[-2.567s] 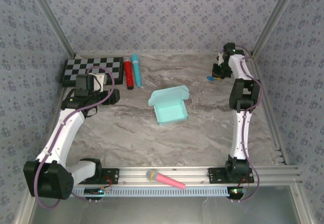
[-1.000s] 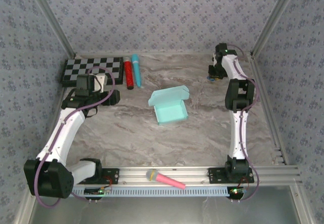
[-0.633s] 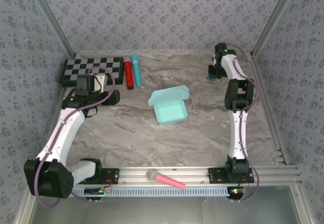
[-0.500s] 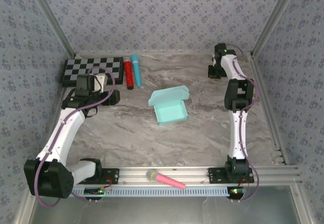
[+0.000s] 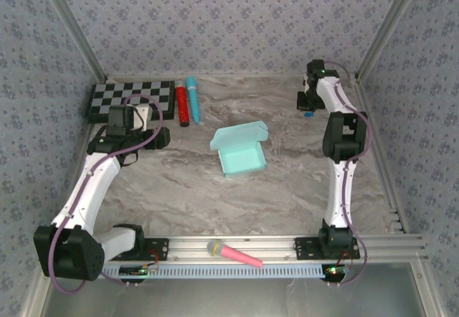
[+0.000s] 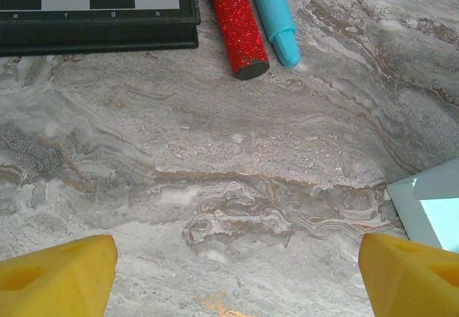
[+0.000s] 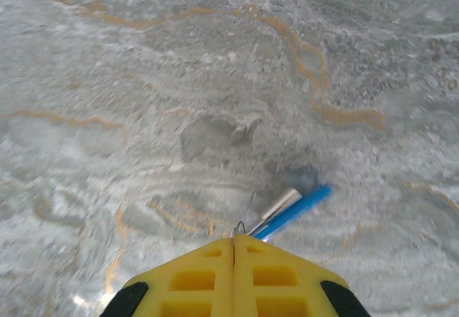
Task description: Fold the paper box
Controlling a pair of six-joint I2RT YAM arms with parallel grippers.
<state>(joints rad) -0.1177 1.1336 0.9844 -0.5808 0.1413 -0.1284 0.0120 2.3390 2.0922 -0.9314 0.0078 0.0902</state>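
The paper box [image 5: 240,152] is a small pale aqua box in the middle of the table, its lid flap raised at the back. One corner of it [image 6: 430,206] shows at the right edge of the left wrist view. My left gripper [image 5: 145,110] hovers left of it beside the checkerboard, open [image 6: 237,274], with bare table between its yellow fingertips [image 6: 68,270]. Far from the box, at the back right, my right gripper [image 5: 307,102] is shut [image 7: 234,239] on a small blue and silver thing [image 7: 297,208], whose wire ring pokes out between the jaws.
A checkerboard [image 5: 133,99] lies at the back left, with a red glitter marker [image 5: 182,105] and a turquoise marker [image 5: 193,96] next to it. A pink microphone toy [image 5: 233,254] rests on the front rail. Patterned walls close in the sides and back.
My right gripper has shut on the small blue and silver thing and shifted slightly right with it. The left arm and the box have not moved.
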